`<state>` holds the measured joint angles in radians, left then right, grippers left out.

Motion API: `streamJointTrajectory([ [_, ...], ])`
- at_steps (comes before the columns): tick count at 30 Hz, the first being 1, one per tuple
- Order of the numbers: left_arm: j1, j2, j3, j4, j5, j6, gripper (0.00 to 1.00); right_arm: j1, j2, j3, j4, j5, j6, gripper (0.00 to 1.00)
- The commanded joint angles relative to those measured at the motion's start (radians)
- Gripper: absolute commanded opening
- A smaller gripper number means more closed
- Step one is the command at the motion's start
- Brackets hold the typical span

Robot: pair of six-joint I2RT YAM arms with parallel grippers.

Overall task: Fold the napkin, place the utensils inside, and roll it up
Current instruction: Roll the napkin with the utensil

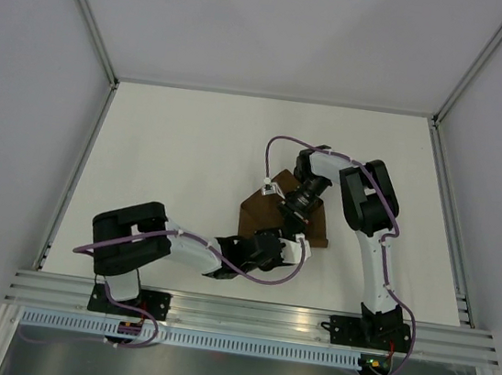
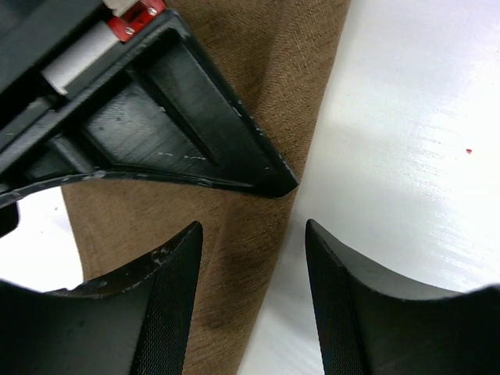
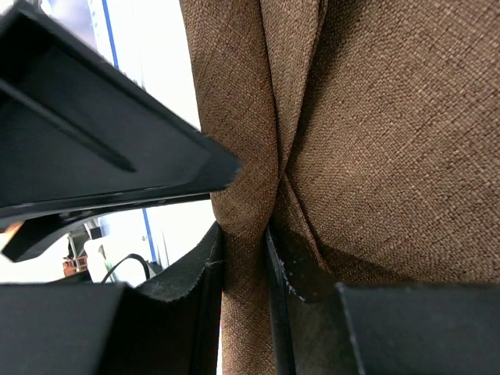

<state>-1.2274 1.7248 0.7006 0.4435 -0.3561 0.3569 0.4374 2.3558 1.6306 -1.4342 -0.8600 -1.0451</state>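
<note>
matte woven brown napkin (image 2: 273,78), glossy white table (image 2: 406,195)

a robot lab cell, shown by white panel walls (image 1: 22,102), an aluminium mounting rail (image 1: 253,314) and a white table (image 1: 181,160)

The napkin (image 1: 252,214) is largely covered from above and cropped in both wrist views.

You're looking at two matching arms, white shells and black joints: the left arm (image 1: 147,240) carries a chunky black block at 8 o'clock, the right arm (image 1: 375,213) another at 3 o'clock. A purple cable (image 1: 283,139) runs along each. Black base plates (image 1: 129,301) sit at 7 and 5 o'clock. In the left wrist view, the left fingers (image 2: 367,312) are matte black, edges scuffed pale, pads (image 2: 166,316) finely ribbed, with a red tab (image 2: 134,16) at 11 o'clock.
</note>
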Motion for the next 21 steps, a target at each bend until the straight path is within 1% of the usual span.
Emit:
streamJointTrajectory([
  [1, 0.002, 0.035, 0.019, 0.089, 0.032, 0.011, 0.61, -0.002, 0.054, 0.003, 0.113, 0.124, -0.066, 0.12],
  [6, 0.020, 0.070, 0.016, 0.124, 0.052, -0.015, 0.59, 0.000, 0.060, 0.005, 0.112, 0.125, -0.064, 0.12],
  [8, 0.022, 0.078, 0.019, 0.129, 0.060, -0.019, 0.57, 0.000, 0.062, 0.005, 0.110, 0.130, -0.064, 0.12],
  [14, 0.035, 0.105, 0.002, 0.144, 0.111, -0.052, 0.40, 0.000, 0.062, 0.006, 0.106, 0.125, -0.064, 0.12],
  [15, 0.040, 0.110, -0.001, 0.144, 0.129, -0.061, 0.34, 0.000, 0.060, 0.006, 0.106, 0.125, -0.064, 0.12],
  [17, 0.042, 0.119, -0.006, 0.143, 0.152, -0.068, 0.26, -0.002, 0.060, 0.009, 0.107, 0.125, -0.059, 0.12],
  [18, 0.048, 0.122, -0.003, 0.129, 0.172, -0.078, 0.21, -0.002, 0.062, 0.014, 0.107, 0.124, -0.058, 0.12],
  [21, 0.068, 0.127, 0.005, 0.104, 0.241, -0.099, 0.13, -0.002, 0.065, 0.023, 0.101, 0.122, -0.050, 0.12],
])
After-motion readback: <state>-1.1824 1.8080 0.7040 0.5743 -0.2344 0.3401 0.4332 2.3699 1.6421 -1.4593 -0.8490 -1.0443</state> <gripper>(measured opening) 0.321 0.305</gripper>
